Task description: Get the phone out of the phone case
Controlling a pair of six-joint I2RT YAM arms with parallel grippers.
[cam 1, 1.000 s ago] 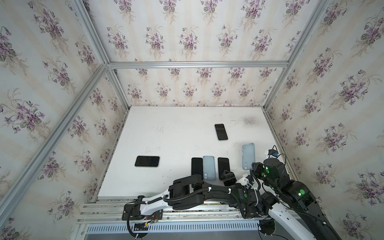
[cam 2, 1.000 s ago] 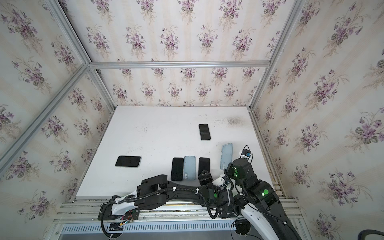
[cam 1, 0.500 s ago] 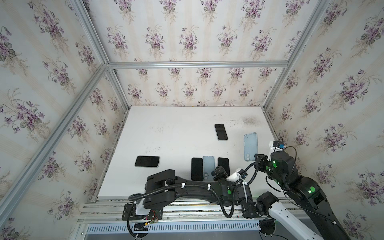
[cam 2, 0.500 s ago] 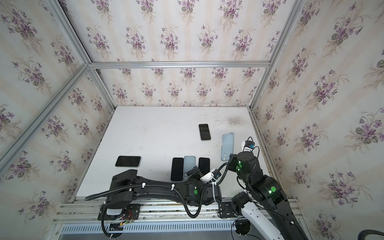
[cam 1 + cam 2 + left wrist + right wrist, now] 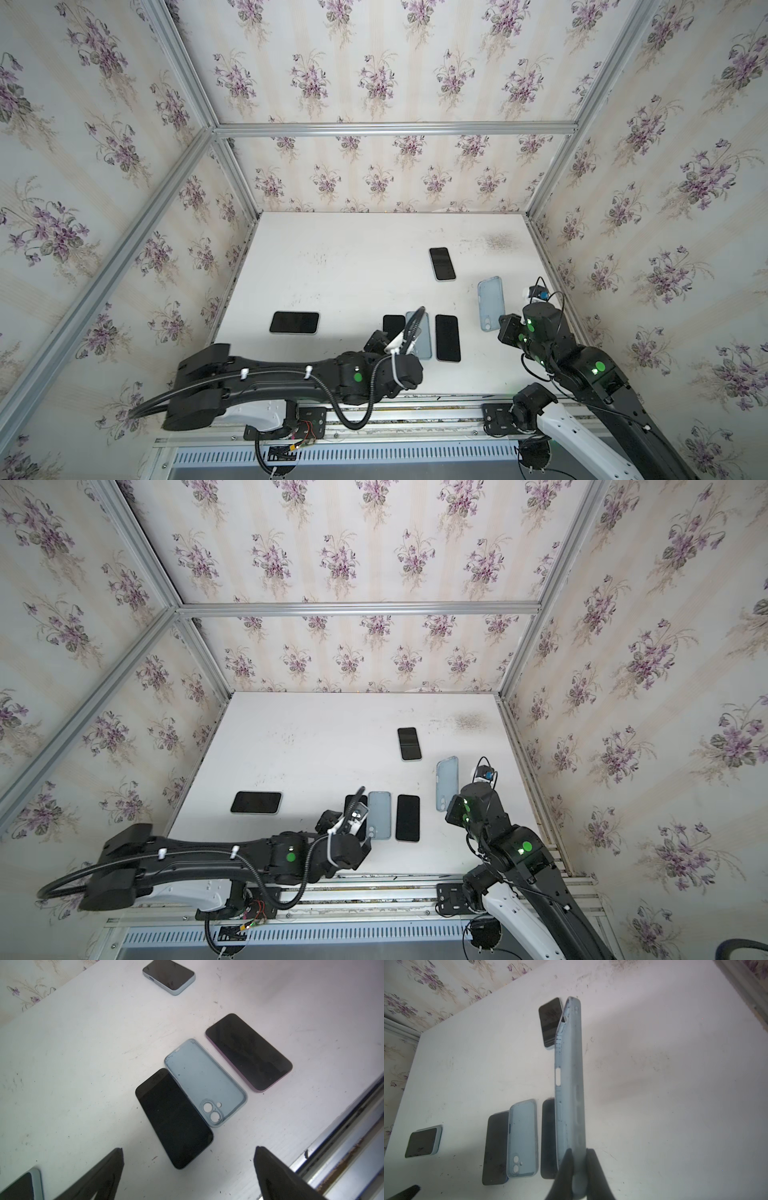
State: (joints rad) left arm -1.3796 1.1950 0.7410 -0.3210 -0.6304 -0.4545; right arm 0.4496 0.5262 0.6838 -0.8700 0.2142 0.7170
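Observation:
My right gripper (image 5: pixel 579 1150) is shut on the near end of an empty light blue phone case (image 5: pixel 571 1084), holding it on edge above the table. In both top views the case (image 5: pixel 490 299) (image 5: pixel 447 779) reaches away from this gripper (image 5: pixel 498 330) (image 5: pixel 446 810) at the right. A bare dark phone with a purplish edge (image 5: pixel 447 338) (image 5: pixel 249 1051) lies flat, screen up, left of it. My left gripper (image 5: pixel 188 1148) (image 5: pixel 395 338) stands wide open and empty near the front edge, over the near end of another bare black phone (image 5: pixel 174 1118).
A second empty blue case (image 5: pixel 205 1082) (image 5: pixel 379 814) lies between the two bare phones. Two phones in pale cases lie flat, one at the left (image 5: pixel 294 323) and one farther back (image 5: pixel 442 264). The metal front rail (image 5: pixel 342 1147) and the papered walls bound the white table (image 5: pixel 353 270).
My left gripper has opened fully and swung left, away from the purplish-edged phone, to the leftmost bare phone. My right gripper has carried the empty case a little farther back.

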